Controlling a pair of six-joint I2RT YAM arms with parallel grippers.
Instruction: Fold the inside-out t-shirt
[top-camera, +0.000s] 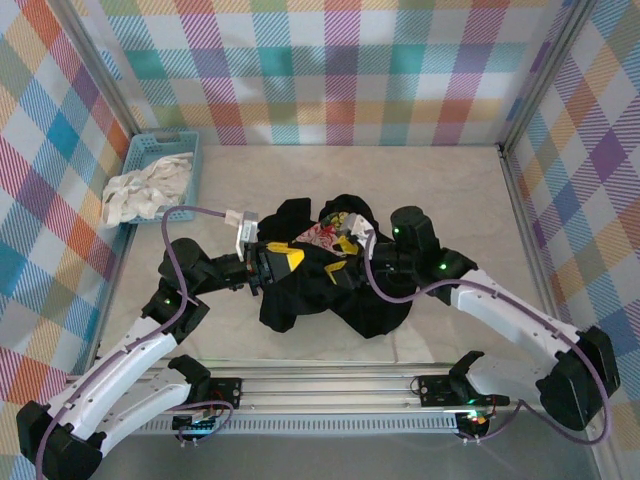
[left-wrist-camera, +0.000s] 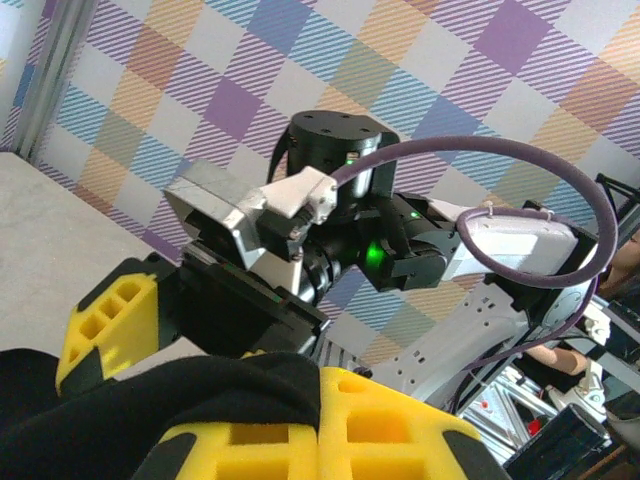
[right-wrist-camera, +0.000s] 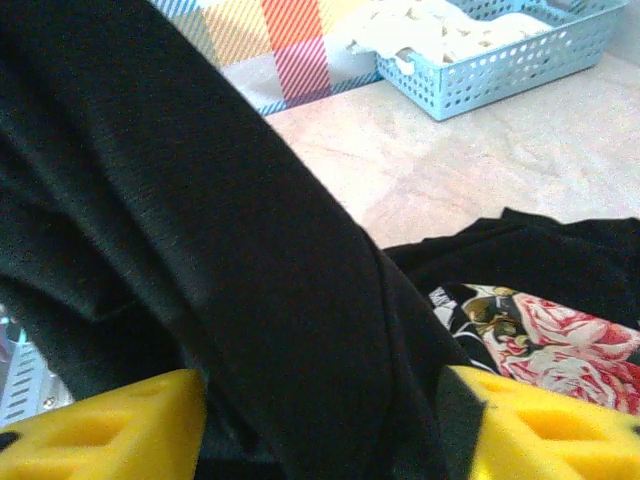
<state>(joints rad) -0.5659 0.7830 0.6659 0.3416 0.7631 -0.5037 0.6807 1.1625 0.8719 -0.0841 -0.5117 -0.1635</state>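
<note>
Beige table: black t-shirt bunched, left tool clamping it.

Table open beyond t-shirt; blue basket fills far-left corner.

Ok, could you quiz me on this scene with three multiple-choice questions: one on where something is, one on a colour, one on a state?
1. Where on the table is the blue basket?
A. far left corner
B. near right corner
C. centre

2. What colour is the cloth in it?
A. red
B. white-cream
C. green

3. How does the black t-shirt lie?
A. folded flat
B. spread out smooth
C. crumpled in a heap

Answers: 1 A, the top view has it against the far left wall. 2 B, pale cloth fills it. 3 C, it is bunched in the middle, with lumps and folds.
</note>
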